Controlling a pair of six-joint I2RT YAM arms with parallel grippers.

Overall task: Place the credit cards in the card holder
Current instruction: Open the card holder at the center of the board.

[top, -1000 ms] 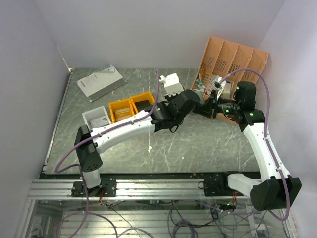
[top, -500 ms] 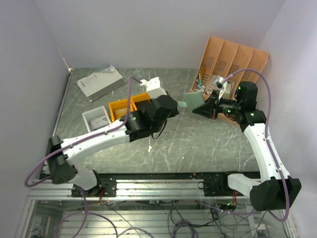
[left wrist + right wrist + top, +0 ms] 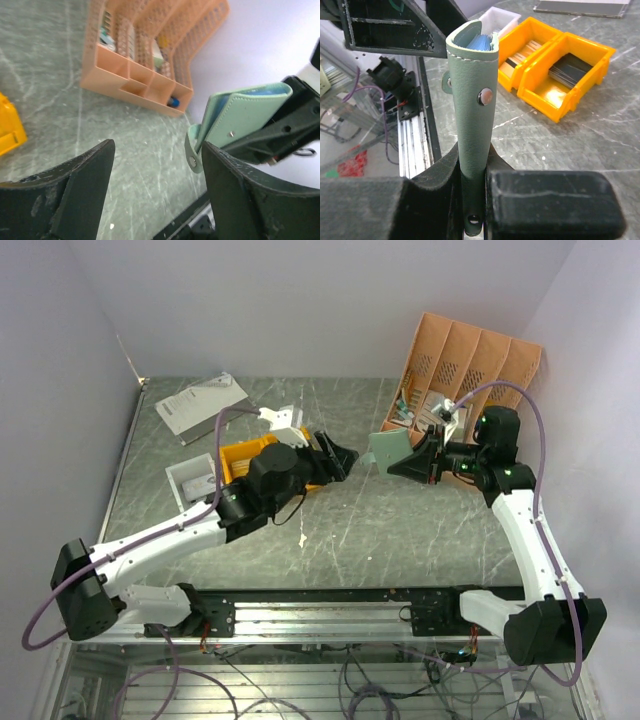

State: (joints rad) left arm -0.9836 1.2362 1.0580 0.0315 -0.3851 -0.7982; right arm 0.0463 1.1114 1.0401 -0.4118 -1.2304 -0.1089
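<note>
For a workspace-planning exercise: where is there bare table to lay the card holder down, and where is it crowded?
Bare table lies near-centre, bordered by the yellow bins, the right arm and the front rail. A free strip runs at the back between the grey booklet and the peach organiser. Crowded: around the bins and the organiser's corner.

Lower end of card holder [image 3: 471, 100] is buried between the right gripper [image 3: 472, 167] fingers. Its inside is all but hidden, only a blue sliver at the top fold, so can't tell if cards are in it. Left arm [image 3: 200, 525] covers most of the right one of the yellow bins [image 3: 240, 455] in the top view; contents of peach organiser [image 3: 150, 55] and white tray [image 3: 192, 478] too small to name. Left wrist view cuts the left gripper [image 3: 157, 170] fingers off at the bottom edge and a yellow bin [image 3: 10, 130] at the left edge.
</note>
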